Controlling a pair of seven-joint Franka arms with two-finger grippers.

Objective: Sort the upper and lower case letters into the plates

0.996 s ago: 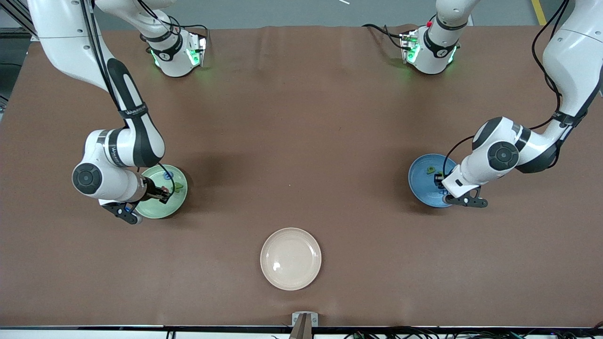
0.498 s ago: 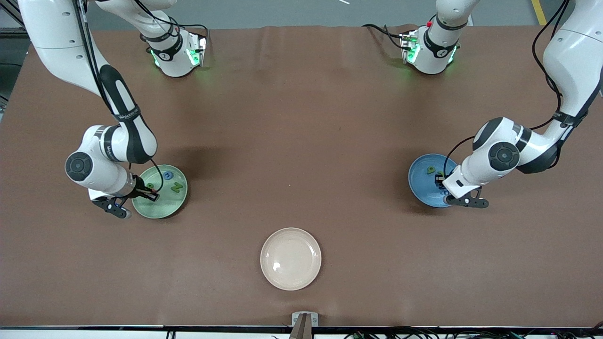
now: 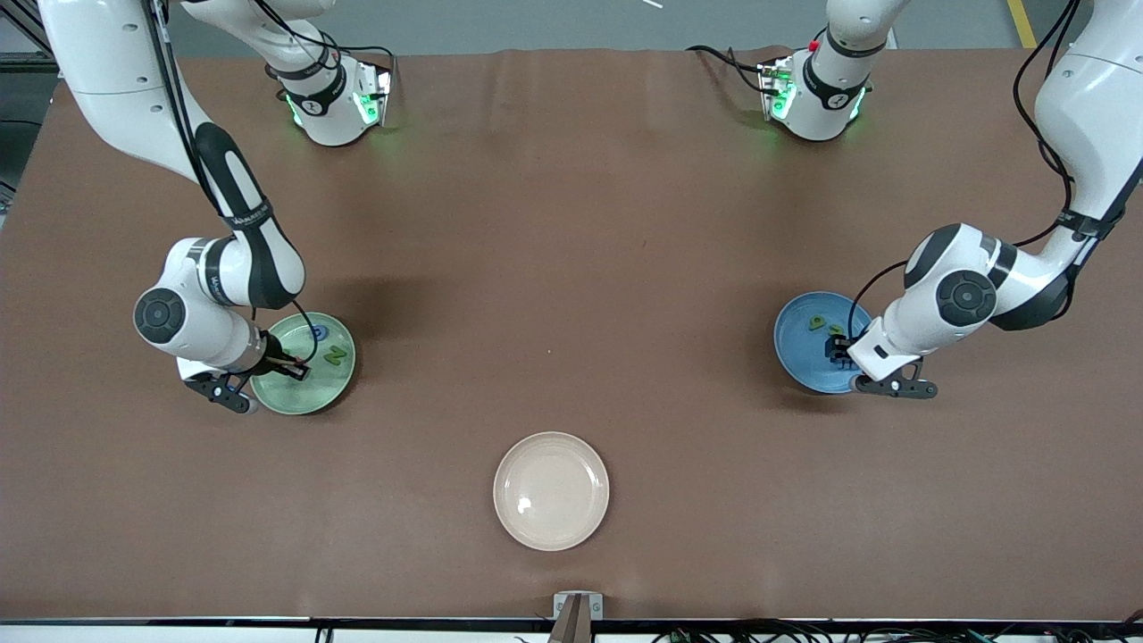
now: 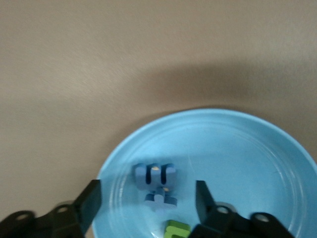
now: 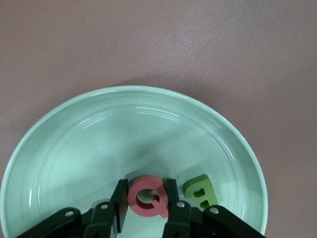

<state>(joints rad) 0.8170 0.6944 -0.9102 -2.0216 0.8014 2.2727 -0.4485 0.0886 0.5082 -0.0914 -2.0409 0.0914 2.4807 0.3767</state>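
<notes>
The pale mint green plate [image 3: 312, 386] lies toward the right arm's end of the table. My right gripper [image 3: 290, 368] is low over it, shut on a pinkish red letter Q [image 5: 147, 196]; in the right wrist view my right gripper [image 5: 147, 191] is over the green plate [image 5: 89, 144], with a green letter B [image 5: 200, 191] beside it. A blue letter [image 3: 317, 332] and a green N [image 3: 335, 354] also lie in it. My left gripper [image 3: 839, 350] is open over the blue plate [image 3: 799, 344]. In the left wrist view my left gripper [image 4: 147, 191] straddles two blue letters [image 4: 155, 175] lying in the blue plate [image 4: 237, 148], beside a green letter [image 4: 177, 230]. Olive letters [image 3: 816, 322] lie there too.
An empty cream-beige plate [image 3: 551, 490] sits at mid-table, nearest the front camera. The brown table cover [image 3: 571, 250] lies between the plates. Both arm bases [image 3: 330, 98] stand at the table's edge farthest from the camera.
My right gripper, still holding the Q, moved from over the green plate's middle toward its rim at the right arm's end. My left arm shifted slightly toward its own end.
</notes>
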